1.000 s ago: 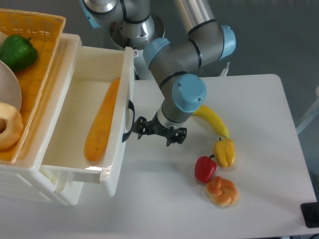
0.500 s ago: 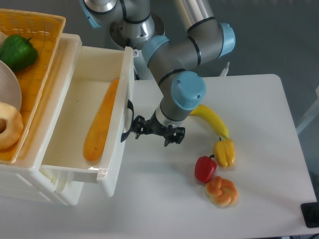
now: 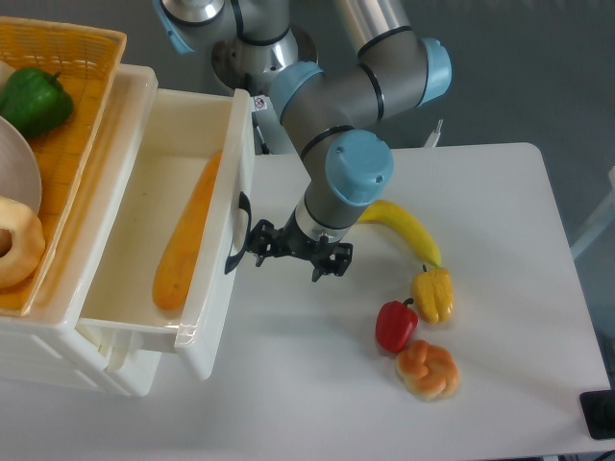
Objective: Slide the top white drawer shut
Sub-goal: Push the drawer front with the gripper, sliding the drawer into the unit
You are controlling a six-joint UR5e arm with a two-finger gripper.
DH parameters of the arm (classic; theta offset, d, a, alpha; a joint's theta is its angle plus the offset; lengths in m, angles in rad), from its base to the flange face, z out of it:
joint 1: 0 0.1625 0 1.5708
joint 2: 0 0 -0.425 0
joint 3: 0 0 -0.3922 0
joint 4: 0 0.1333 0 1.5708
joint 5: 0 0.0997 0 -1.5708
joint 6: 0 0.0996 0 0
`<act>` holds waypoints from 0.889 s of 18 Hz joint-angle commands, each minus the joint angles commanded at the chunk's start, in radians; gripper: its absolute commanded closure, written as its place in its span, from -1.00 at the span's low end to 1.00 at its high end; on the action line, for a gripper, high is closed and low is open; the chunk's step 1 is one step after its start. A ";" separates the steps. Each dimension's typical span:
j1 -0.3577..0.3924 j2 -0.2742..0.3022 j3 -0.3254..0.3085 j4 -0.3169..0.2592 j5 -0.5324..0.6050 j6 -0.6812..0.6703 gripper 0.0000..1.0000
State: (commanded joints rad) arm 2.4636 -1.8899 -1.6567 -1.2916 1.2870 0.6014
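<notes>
The top white drawer [image 3: 144, 240] stands pulled well out of its cabinet at the left of the counter [image 3: 500, 192], holding one long orange vegetable [image 3: 184, 235]. The single end effector [image 3: 258, 244] presses against the drawer's one black handle [image 3: 234, 245]; its fingers are apart. On the counter lie one banana [image 3: 404, 229], one yellow pepper [image 3: 433, 294], one red pepper [image 3: 395, 326] and one bun [image 3: 428, 369]. One green pepper [image 3: 34, 99] sits in the yellow basket [image 3: 82, 58].
</notes>
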 joint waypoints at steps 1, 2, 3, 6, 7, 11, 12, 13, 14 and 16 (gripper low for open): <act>-0.009 0.000 0.000 0.000 0.000 -0.006 -1.00; -0.012 0.000 0.000 0.002 0.002 -0.009 -1.00; -0.015 0.000 0.000 0.002 0.002 -0.011 -1.00; -0.032 0.003 0.003 0.002 0.003 -0.017 -1.00; -0.037 0.006 0.003 0.002 0.005 -0.018 -1.00; -0.060 0.009 0.005 0.003 0.005 -0.043 -1.00; -0.064 0.009 0.005 0.003 0.006 -0.051 -1.00; -0.072 0.009 0.006 0.003 0.008 -0.054 -1.00; -0.077 0.009 0.006 0.003 0.008 -0.054 -1.00; -0.084 0.011 0.006 0.002 0.011 -0.054 -1.00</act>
State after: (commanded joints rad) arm 2.3792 -1.8791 -1.6506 -1.2901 1.2977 0.5476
